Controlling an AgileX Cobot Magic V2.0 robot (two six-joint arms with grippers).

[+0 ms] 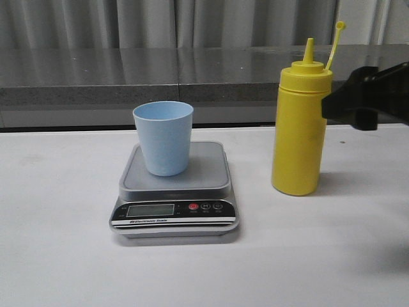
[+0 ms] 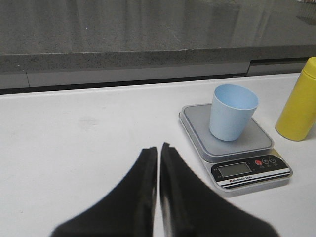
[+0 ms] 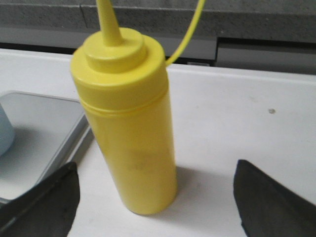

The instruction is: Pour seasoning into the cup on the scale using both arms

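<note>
White table (image 1: pixel 57 256); grey stone ledge (image 1: pixel 89 77) behind; grey curtain (image 1: pixel 128 22) beyond.

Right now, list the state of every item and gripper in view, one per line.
seasoning bottle: upright on the table, cap off, dangling on its strap, not gripped.
cup: upright on the scale, looks empty.
scale: flat on the table, display reading illegible.
left gripper: shut, holding nothing.
right gripper: open, fingers just short of the bottle.
</note>
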